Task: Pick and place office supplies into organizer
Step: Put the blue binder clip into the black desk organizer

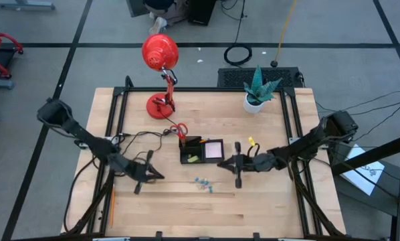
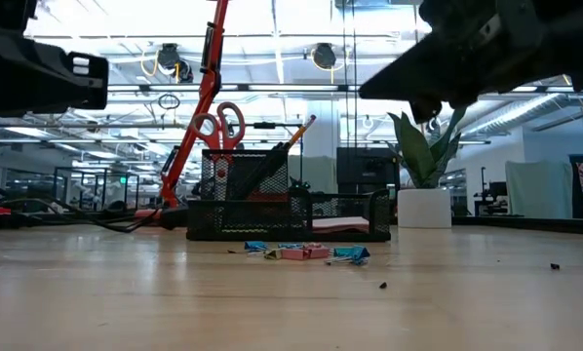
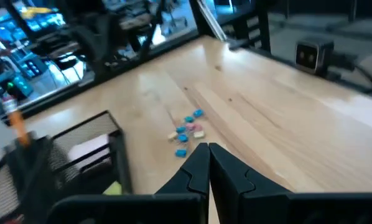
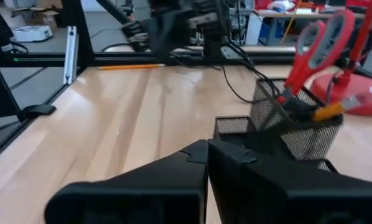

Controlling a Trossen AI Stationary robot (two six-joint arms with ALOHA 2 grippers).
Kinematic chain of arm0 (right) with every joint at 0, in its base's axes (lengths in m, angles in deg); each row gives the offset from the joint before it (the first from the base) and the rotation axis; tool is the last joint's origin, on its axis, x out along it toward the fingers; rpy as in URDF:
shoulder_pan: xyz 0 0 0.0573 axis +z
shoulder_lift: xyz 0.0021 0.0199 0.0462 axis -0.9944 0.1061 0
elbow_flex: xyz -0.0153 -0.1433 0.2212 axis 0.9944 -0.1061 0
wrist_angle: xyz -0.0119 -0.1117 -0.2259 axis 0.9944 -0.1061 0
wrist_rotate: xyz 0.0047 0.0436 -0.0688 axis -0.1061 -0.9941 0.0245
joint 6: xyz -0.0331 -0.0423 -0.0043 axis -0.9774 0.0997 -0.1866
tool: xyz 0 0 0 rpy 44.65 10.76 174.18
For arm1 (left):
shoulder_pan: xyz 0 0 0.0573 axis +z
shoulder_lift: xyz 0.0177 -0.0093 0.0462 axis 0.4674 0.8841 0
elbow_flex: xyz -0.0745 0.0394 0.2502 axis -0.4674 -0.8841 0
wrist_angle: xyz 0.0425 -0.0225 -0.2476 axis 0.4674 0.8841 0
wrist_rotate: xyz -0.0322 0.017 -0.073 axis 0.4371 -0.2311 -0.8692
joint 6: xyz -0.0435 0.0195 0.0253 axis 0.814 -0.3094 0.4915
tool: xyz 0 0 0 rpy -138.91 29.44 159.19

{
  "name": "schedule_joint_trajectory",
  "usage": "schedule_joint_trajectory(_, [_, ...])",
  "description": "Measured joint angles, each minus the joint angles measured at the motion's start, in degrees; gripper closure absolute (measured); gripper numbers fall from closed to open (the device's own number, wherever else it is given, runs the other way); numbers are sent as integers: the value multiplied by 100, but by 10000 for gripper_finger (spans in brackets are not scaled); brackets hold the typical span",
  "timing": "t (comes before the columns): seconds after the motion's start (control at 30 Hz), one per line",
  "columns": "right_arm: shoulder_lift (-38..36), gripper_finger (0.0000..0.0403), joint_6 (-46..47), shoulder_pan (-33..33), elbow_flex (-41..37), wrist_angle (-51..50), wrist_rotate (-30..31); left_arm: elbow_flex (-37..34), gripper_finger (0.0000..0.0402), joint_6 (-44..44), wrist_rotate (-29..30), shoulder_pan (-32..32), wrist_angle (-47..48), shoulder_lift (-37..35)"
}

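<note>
The black mesh organizer (image 1: pixel 198 151) stands mid-table with red-handled scissors (image 1: pixel 180 129) and an orange pencil (image 4: pixel 338 107) upright in its cup. A pale sticky-note pad (image 1: pixel 213 148) and a yellow-green piece (image 1: pixel 192 158) lie in its trays. Tiny blue and pink clips (image 1: pixel 203 183) lie loose on the wood in front of it. My left gripper (image 1: pixel 160 175) is shut and holds nothing, left of the clips. My right gripper (image 1: pixel 221 163) is also shut and holds nothing, just right of the organizer. Another orange pencil (image 1: pixel 111 201) lies by the table's left edge.
A red desk lamp (image 1: pixel 161 73) stands at the far left and a white plant pot (image 1: pixel 255 104) at the far right. A small yellow tag is on my right arm's cable. A black cable (image 1: pixel 143 136) runs across the wood left of the organizer.
</note>
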Motion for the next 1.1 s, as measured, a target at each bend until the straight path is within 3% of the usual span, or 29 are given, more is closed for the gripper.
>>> schedule_joint_trajectory(0.2, [-43,402,56,29,-131,45,0,1097,384,-379,126,-42,23,1770])
schedule_joint_trajectory(0.33, [-43,402,64,94,-146,122,0,1595,384,-381,824,247,29,2571])
schedule_joint_trajectory(0.4, [-43,402,41,123,-146,121,-2,1754,379,-147,689,524,16,2764])
schedule_joint_trajectory(0.53, [-43,400,28,132,-148,184,-2,2081,356,455,-571,1080,-1,3020])
schedule_joint_trajectory(0.63, [-41,399,19,127,-148,201,-2,2221,326,406,-1143,1208,29,3154])
schedule_joint_trajectory(0.93, [-41,399,-42,127,-148,291,-4,2556,229,295,-1137,1190,292,3465])
schedule_joint_trajectory(1.1, [-41,399,-41,127,-150,398,-3,2741,205,206,-1068,1191,314,3754])
